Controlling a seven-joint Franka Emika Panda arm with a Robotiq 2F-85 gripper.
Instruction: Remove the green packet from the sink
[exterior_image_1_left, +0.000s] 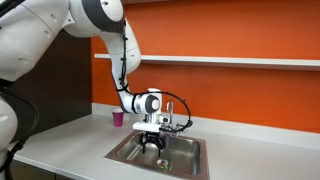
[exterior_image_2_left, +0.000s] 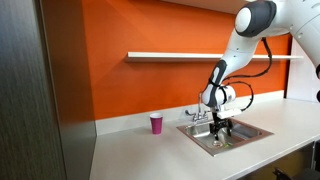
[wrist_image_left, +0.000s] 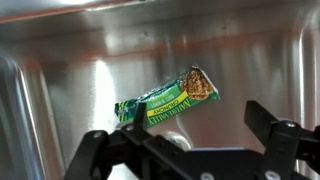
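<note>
The green packet (wrist_image_left: 168, 101) lies slanted on the bottom of the steel sink (wrist_image_left: 70, 70), its printed face up. My gripper (wrist_image_left: 197, 110) is open just above it. The left finger overlaps the packet's lower left end, and the right finger stands clear to the right of it. In both exterior views the gripper (exterior_image_1_left: 152, 143) (exterior_image_2_left: 222, 131) reaches down into the sink (exterior_image_1_left: 190, 158) (exterior_image_2_left: 250, 132). There the gripper hides most of the packet.
A small pink cup (exterior_image_1_left: 117, 118) (exterior_image_2_left: 156, 123) stands on the white counter beside the sink. The chrome faucet (exterior_image_1_left: 176, 124) (exterior_image_2_left: 197, 115) rises at the sink's back edge, close to my wrist. An orange wall with a shelf (exterior_image_1_left: 250, 61) runs behind.
</note>
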